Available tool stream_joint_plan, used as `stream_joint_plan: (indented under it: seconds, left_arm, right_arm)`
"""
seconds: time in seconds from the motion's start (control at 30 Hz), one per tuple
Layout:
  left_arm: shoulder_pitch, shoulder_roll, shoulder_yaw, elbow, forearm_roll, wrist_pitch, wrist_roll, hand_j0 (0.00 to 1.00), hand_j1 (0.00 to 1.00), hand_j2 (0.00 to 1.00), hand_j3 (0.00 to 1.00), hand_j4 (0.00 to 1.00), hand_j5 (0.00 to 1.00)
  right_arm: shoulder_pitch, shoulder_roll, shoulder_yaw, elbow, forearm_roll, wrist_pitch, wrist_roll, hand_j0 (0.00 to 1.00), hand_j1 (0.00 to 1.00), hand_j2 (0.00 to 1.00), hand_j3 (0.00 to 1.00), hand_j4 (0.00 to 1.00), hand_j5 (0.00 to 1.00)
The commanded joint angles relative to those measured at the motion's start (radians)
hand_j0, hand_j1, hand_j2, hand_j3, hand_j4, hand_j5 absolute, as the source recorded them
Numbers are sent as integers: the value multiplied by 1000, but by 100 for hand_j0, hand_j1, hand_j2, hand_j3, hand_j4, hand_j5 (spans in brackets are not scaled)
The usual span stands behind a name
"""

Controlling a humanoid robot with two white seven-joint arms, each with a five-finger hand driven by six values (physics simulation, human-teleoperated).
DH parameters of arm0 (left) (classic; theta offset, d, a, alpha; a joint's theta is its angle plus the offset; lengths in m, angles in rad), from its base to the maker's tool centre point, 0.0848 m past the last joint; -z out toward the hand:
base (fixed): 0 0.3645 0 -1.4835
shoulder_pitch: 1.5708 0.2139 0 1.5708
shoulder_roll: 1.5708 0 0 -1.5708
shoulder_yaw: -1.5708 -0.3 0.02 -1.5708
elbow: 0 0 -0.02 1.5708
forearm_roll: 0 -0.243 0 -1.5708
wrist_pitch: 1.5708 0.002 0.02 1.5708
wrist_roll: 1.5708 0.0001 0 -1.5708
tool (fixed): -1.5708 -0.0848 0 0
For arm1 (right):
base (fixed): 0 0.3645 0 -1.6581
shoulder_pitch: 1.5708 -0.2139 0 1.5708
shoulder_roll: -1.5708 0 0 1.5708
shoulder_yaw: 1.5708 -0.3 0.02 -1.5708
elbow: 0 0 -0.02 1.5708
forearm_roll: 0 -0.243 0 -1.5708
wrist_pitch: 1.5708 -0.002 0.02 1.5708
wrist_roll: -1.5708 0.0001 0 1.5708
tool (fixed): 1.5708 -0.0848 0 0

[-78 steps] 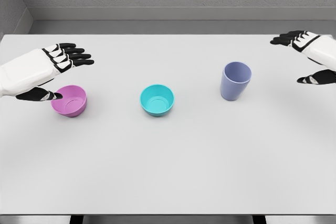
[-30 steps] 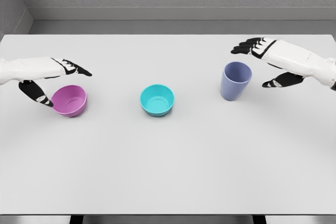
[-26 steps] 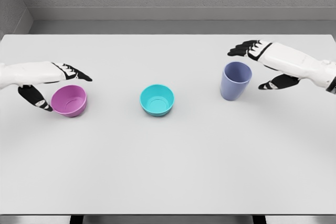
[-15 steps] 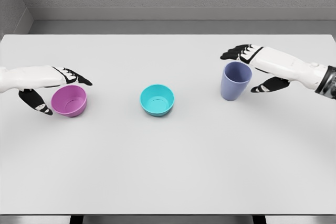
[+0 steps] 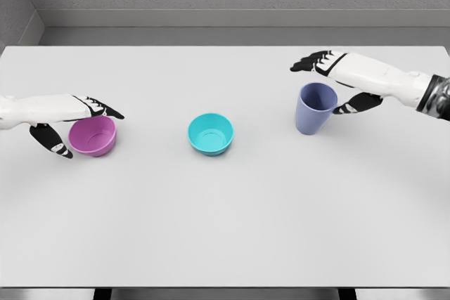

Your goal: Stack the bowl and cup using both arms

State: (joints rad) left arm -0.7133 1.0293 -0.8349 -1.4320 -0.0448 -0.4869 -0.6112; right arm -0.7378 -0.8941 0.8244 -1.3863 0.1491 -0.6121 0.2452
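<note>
Both hands had closed in: left hand (image 5: 60, 114) straddled the pink bowl (image 5: 92, 135), right hand (image 5: 336, 79) flanked the upright cup (image 5: 314, 108), fingers spread, neither gripping.

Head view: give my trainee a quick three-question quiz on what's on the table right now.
1. True or false: the teal bowl stands between the pink bowl and the cup.
2. Which hand is open around the cup? A) left hand B) right hand
3. Fill in: nothing is stacked yet; both bowls and the cup stand apart on the ___.

Key: 1 true; 2 B; 3 table.
</note>
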Motion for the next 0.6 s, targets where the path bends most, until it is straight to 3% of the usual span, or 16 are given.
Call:
stream_joint_plan:
  seconds: [0.0, 0.23, 0.57]
  left_arm:
    - [0, 2, 2, 2, 5, 2, 0, 100, 100, 100, 100, 100, 100]
    - [8, 0, 8, 13, -1, 2, 0, 100, 100, 100, 100, 100, 100]
    - [8, -55, 10, 57, -20, 2, 0, 100, 100, 100, 100, 100, 100]
  right_arm:
    - [0, -31, 30, 0, -6, 1, -1, 100, 100, 100, 100, 100, 100]
    - [-44, -78, 93, -8, -6, 1, -4, 100, 100, 100, 100, 100, 100]
    - [-103, -72, 162, -7, -6, 1, -7, 100, 100, 100, 100, 100, 100]
